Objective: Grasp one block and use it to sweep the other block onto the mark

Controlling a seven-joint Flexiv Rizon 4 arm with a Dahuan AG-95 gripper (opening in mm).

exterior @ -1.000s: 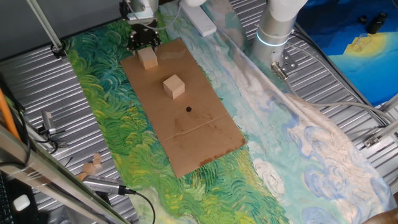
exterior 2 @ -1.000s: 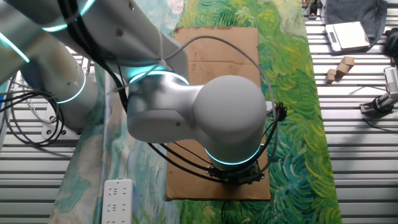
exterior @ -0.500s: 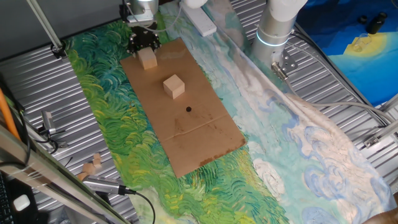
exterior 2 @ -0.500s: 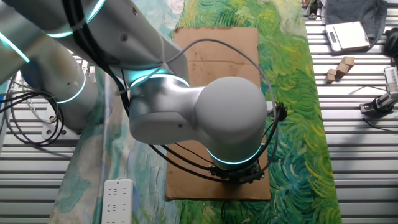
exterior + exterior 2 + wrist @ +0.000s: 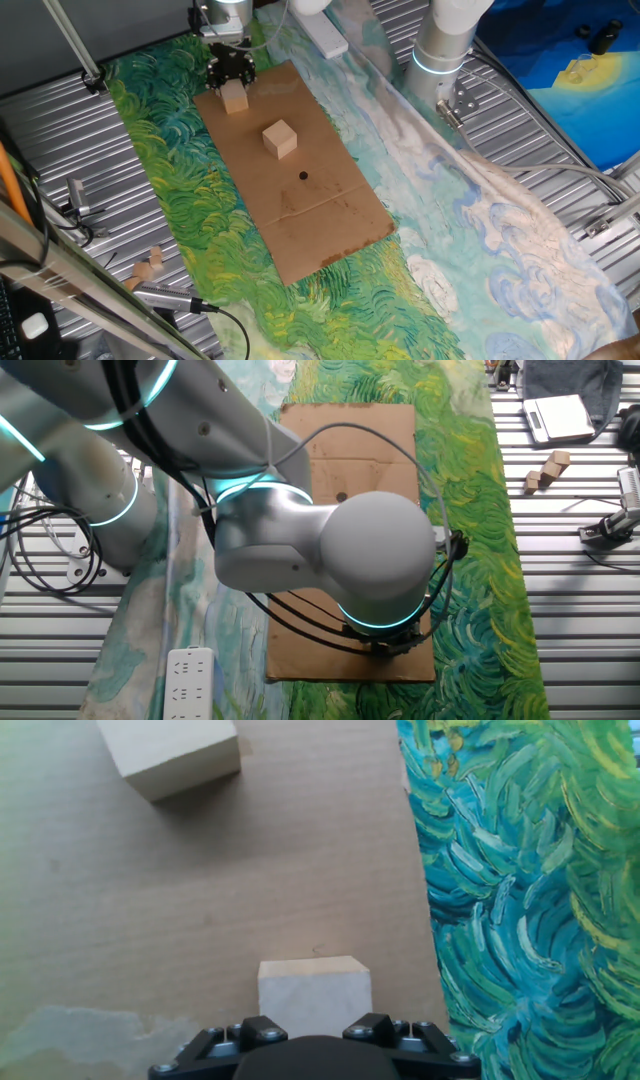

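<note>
Wooden cube [image 5: 314, 996]: rigid, light (probably slick-faced); take its flat opposite sides. Whether the jaws pinch it, I cannot tell.

A ribbed metal bench [image 5: 560, 150] carries a green and blue painted cloth [image 5: 200, 200], with a brown cardboard sheet [image 5: 310, 210] lying flat on the cloth.

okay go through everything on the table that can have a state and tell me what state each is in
gripper: down over the near block, grip not clear
near block: at the gripper, upright on the cardboard
other block: free, short of the mark
mark: uncovered
</note>
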